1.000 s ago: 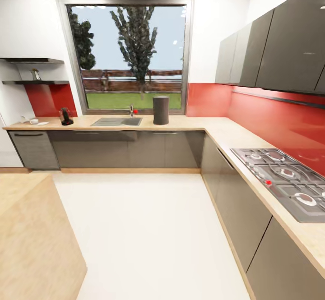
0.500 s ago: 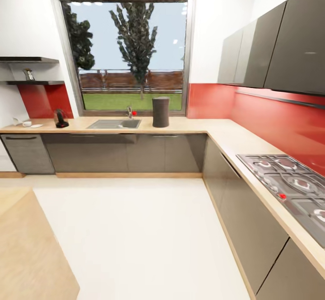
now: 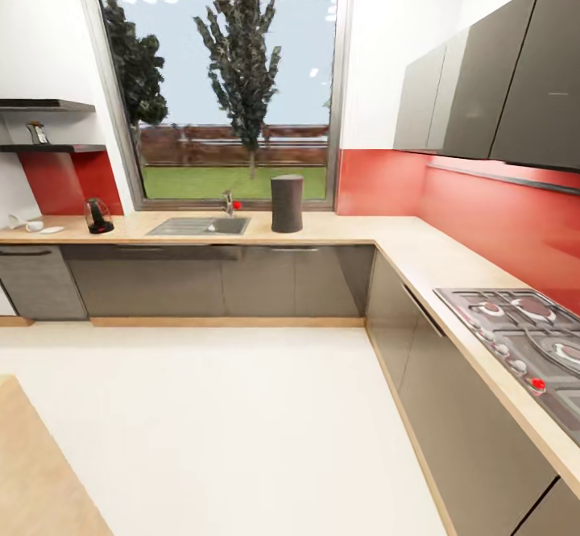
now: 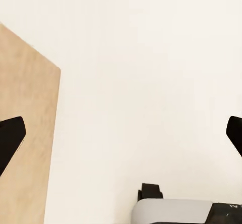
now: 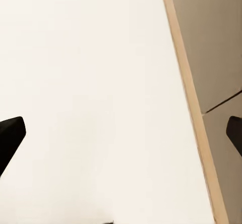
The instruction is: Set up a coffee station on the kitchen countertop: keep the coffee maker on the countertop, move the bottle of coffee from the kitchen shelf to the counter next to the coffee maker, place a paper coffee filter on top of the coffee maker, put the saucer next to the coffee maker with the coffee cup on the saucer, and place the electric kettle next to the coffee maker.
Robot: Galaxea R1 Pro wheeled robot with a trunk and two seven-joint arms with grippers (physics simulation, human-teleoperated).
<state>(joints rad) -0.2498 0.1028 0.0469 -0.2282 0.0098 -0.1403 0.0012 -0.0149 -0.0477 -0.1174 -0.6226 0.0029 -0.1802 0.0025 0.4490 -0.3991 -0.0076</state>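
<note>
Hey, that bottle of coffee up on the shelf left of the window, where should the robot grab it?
Judging from afar: the bottle of coffee stands upright on the lower shelf, with another shelf close above. So probably grip its body from the open front, fingers either side, not from above. Finer shape is too small to tell.

Head view: faces the window (image 3: pixel 217 93) across the floor (image 3: pixel 242 423). Both wrist views: look straight down, sharing that floor.
</note>
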